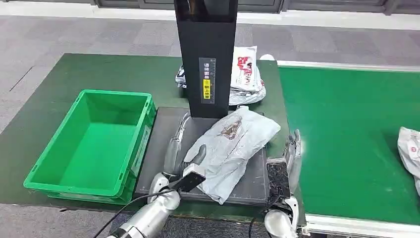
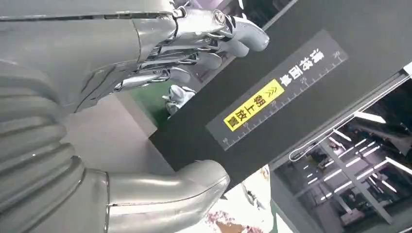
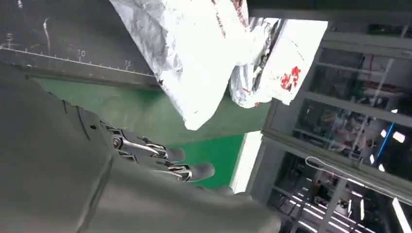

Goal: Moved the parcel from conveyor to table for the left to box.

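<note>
The left hand [image 1: 181,148] is stretched forward over the dark scale platform [image 1: 163,124], fingers extended and slightly spread, nothing held; its thumb lies against the left edge of the grey parcel [image 1: 233,148]. In the left wrist view the fingers [image 2: 214,43] are seen loosely straight in front of the black post [image 2: 291,97].

The right hand [image 1: 293,153] is held upright at the platform's right edge, fingers released and pointing away from the robot, just beside the parcel's right corner but not seen touching it. In the right wrist view the fingers [image 3: 184,167] are open, with the parcel [image 3: 194,53] beyond them.

The parcel lies flat on the platform, at the foot of the post, its near end overhanging the front edge.

To the left, an empty green crate [image 1: 94,144] stands against the platform. Behind the post, more bagged parcels [image 1: 246,77] are piled. To the right, the green conveyor belt [image 1: 346,139] carries another white parcel [image 1: 410,148] at the right edge of the head view.
</note>
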